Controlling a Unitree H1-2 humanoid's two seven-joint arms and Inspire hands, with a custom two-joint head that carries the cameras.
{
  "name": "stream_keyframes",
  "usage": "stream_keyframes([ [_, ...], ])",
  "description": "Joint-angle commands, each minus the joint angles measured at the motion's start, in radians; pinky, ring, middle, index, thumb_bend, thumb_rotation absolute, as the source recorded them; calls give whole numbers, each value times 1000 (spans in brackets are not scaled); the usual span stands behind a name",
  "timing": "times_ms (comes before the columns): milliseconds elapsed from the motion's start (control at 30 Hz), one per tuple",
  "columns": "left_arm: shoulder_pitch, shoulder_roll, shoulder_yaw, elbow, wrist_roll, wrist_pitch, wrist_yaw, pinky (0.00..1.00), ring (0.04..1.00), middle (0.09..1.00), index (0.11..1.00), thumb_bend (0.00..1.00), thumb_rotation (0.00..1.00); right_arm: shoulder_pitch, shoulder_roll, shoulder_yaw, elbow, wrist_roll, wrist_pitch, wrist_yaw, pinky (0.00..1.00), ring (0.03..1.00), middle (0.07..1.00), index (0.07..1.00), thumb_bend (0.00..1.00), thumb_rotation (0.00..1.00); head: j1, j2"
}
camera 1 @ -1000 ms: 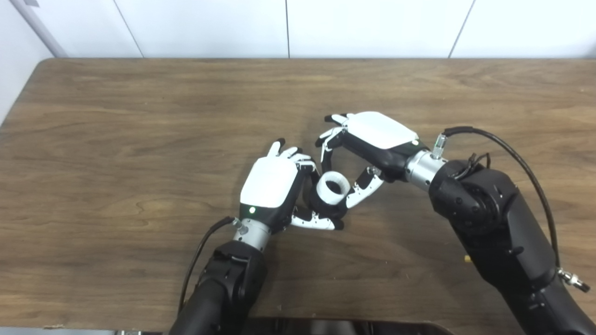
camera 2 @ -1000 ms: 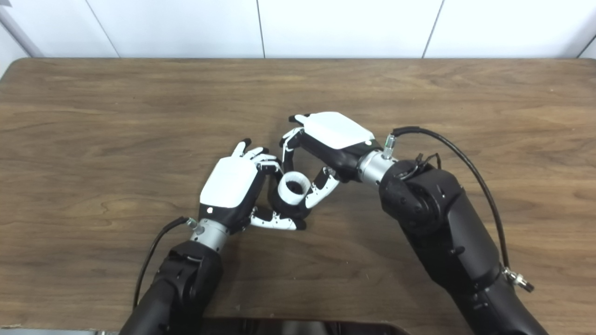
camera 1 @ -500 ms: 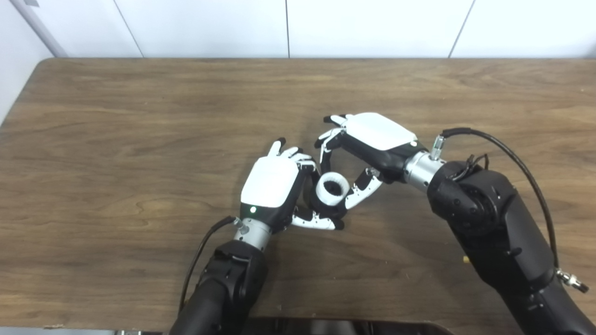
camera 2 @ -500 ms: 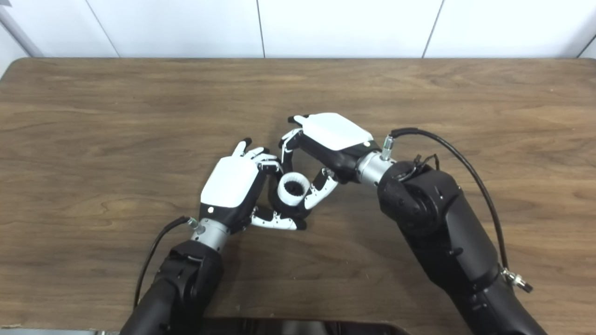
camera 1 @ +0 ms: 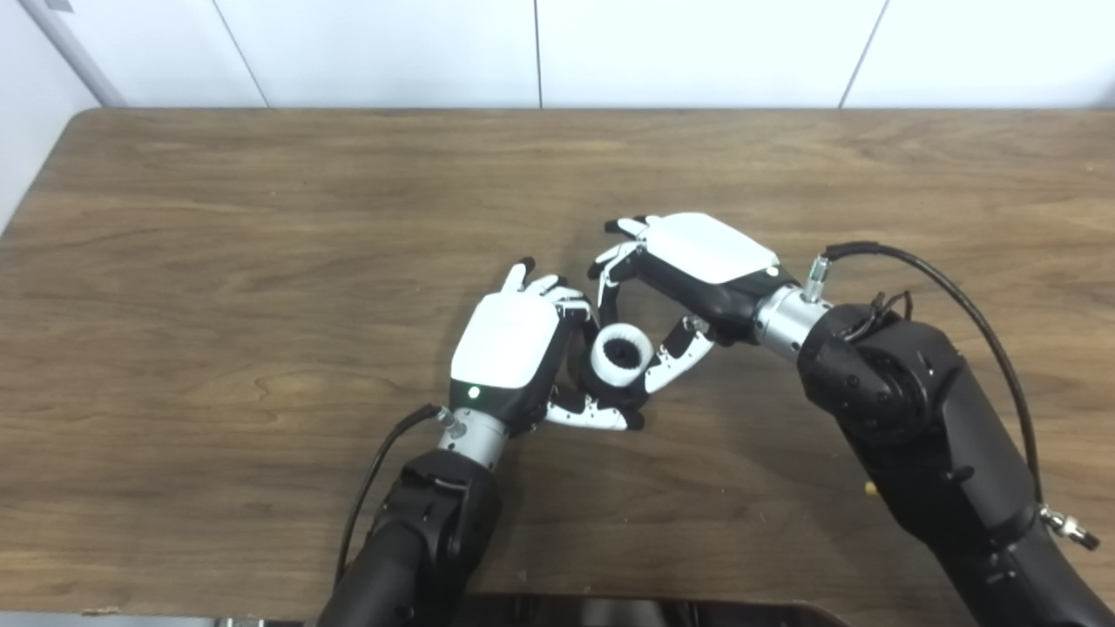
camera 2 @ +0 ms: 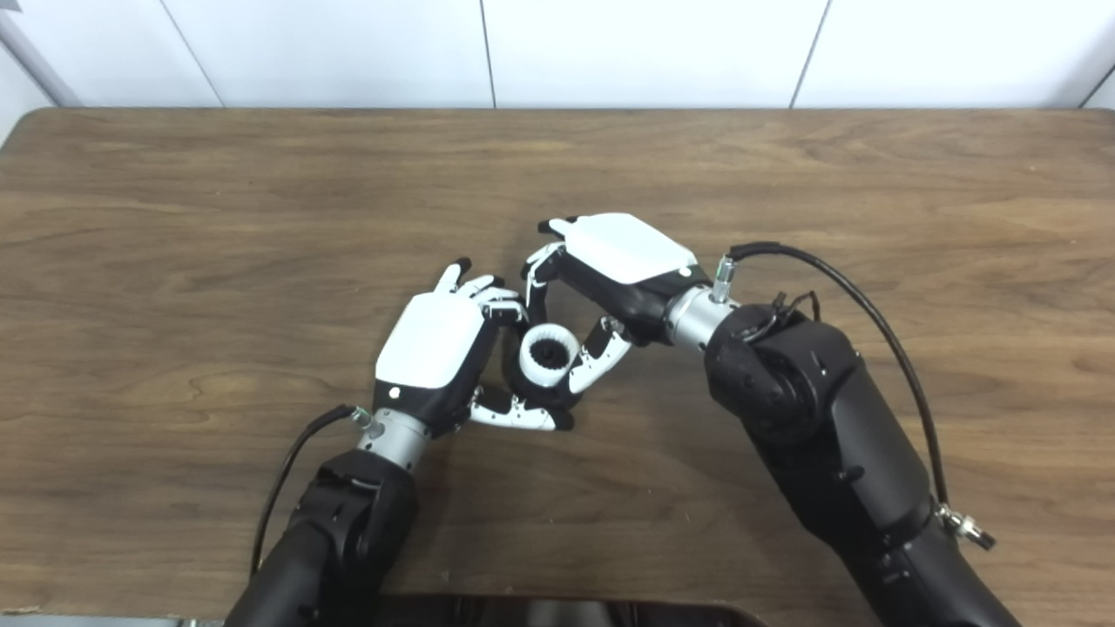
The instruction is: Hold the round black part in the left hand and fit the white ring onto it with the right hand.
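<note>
- The left hand (camera 1: 507, 341) gripped the round black part (camera 1: 610, 394) at frame centre.
- The right hand (camera 1: 697, 266) curled over the white ring (camera 1: 622, 356), which sat on that part; its grasp was unclear.
- Both hung over the wooden table (camera 1: 218, 261).

table (camera 1: 218, 261) across the frame: brown wood grain, matt; hands (camera 1: 505, 344) mid-frame: glossy white plastic backs, shiny metal wrists; ring (camera 1: 622, 355) at centre: white, smooth plastic look; arms at lower edge: matt black.
</note>
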Motion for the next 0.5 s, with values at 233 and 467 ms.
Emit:
stream_keyframes([
  [233, -2, 0, -8, 14, 5, 0, -33, 1000, 870, 763, 482, 525, 55, -10, 0, -4, -14, 7, -25, -22, 1000, 971, 813, 484, 524, 134, 1, 0],
  [467, -4, 1, -9, 20, 4, -5, -23, 1000, 865, 759, 482, 525, 55, -7, 0, 1, -12, 4, -24, -22, 1000, 969, 814, 484, 524, 135, 1, 1],
])
